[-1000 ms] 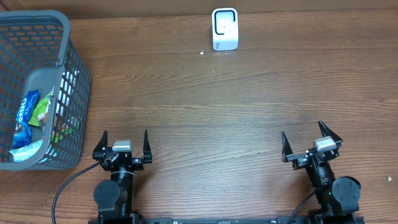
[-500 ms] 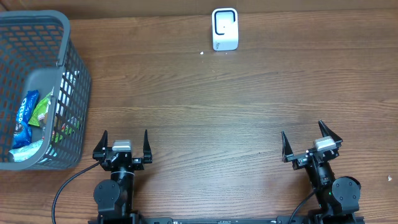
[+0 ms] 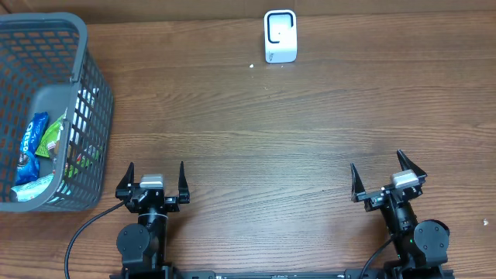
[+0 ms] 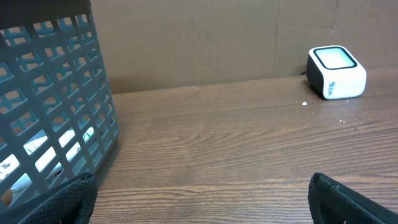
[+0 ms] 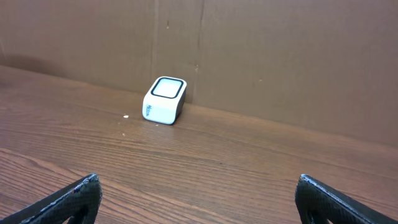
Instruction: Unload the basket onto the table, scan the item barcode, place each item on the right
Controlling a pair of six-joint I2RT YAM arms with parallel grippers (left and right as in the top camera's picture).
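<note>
Our wooden table (image 3: 310, 132) carries a grey basket (image 3: 97, 116), ahead and left of the jaws of the left gripper (image 3: 156, 172). We see a white scanner (image 3: 280, 36) well ahead of them, to the right.

overhead looks straight down, both wrist views low, sharing scanner (image 5: 165, 100)

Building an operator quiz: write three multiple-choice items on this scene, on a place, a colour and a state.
1. Where is the scanner? A) far edge of the table, middle B) near right corner C) near left corner
2. What colour is the basket? A) red B) grey C) yellow
3. How are the left pincer and right pincer? A) shut on a packet B) open, empty C) shut, empty
1 A, it sits at the overhead view's top; 2 B, its mesh walls are grey; 3 B, both stand spread, holding nothing.
</note>
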